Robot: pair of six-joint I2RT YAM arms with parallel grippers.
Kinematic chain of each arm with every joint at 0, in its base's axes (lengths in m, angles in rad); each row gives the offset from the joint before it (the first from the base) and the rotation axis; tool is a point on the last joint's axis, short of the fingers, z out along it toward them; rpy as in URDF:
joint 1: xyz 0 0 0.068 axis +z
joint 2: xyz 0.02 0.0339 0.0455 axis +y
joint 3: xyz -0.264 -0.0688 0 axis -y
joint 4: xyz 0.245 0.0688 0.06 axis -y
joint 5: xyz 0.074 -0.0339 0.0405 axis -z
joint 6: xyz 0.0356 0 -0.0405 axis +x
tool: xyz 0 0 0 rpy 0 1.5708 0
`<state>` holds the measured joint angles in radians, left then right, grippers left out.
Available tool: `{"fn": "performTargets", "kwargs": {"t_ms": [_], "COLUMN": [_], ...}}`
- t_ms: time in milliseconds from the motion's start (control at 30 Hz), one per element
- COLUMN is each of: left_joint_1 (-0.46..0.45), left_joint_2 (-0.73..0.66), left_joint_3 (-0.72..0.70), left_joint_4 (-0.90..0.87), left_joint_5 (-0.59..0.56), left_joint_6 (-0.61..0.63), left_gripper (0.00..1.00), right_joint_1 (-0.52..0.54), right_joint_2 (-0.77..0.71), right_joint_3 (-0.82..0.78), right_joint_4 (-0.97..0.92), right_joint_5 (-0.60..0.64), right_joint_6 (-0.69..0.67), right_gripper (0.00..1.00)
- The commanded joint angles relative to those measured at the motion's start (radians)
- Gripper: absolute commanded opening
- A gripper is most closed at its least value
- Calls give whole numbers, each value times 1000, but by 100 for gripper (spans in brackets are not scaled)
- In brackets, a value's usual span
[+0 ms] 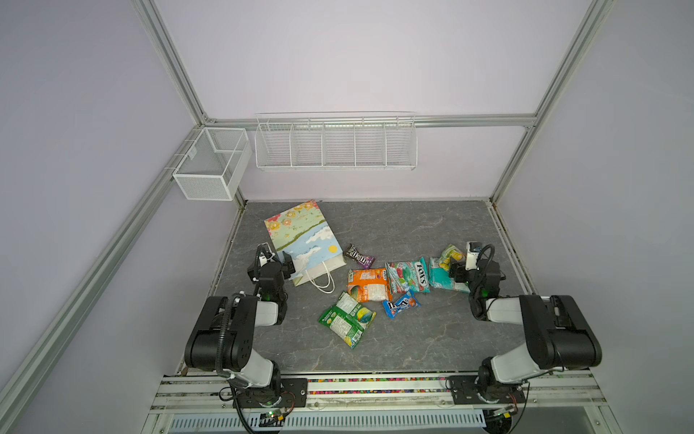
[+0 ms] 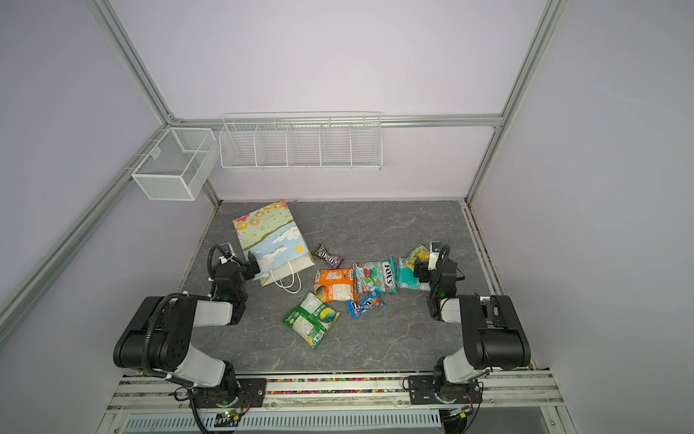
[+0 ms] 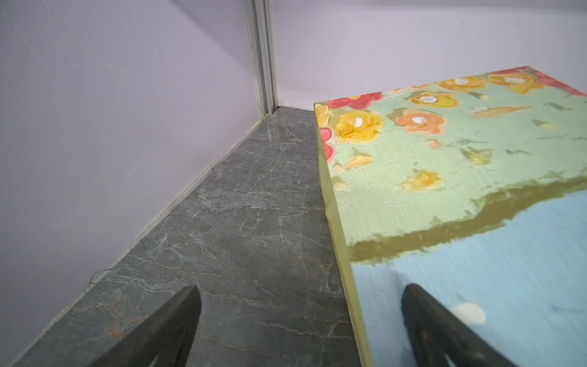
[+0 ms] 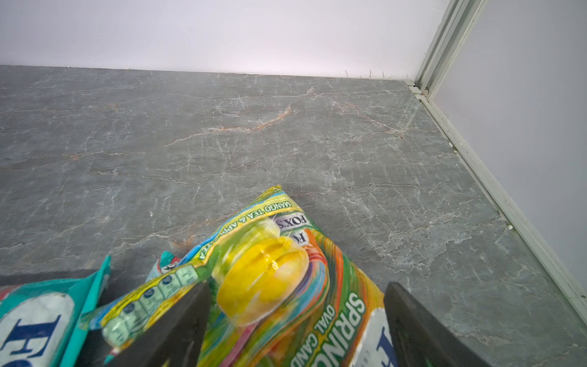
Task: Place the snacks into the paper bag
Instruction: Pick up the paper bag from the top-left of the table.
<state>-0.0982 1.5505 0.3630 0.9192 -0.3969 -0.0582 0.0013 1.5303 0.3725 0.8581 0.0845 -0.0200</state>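
We see the paper bag (image 1: 304, 240) lying flat at far left, its long axis diagonal and its mouth toward the arms; what is inside we cannot tell. Seven snacks (image 1: 366, 285) lie outside it on the table (image 1: 413, 338). Only the wrist views show both grippers spread wide and holding nothing: the left gripper (image 3: 300, 292) straddles the bag's edge, the right gripper (image 4: 297, 286) the yellow-green pouch (image 4: 279, 263).

Bare tabletop (image 1: 432, 225) beyond and before the clustered snacks (image 1: 407, 276); paper bag (image 1: 304, 236) flat near the left wall.

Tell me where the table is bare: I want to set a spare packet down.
Bare: the far strip along the back wall beside the paper bag; the near stretch between the green pouch and the arm bases. Crowded: the middle, around the orange pouch.
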Motion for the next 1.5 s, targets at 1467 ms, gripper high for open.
{"fn": "performTargets", "kwargs": {"t_ms": [1467], "left_joint_1": [-133], "left_joint_2": [-499], "left_joint_3": [464], "left_joint_4": [-839], "left_joint_5": [-147], "left_joint_6": [53], "left_gripper": [100], "right_joint_1": [57], "right_joint_2": [-611], "right_joint_3": [402], "right_joint_4": [-913], "right_joint_5": [-366], "right_joint_6": [150], "right_gripper": [88]}}
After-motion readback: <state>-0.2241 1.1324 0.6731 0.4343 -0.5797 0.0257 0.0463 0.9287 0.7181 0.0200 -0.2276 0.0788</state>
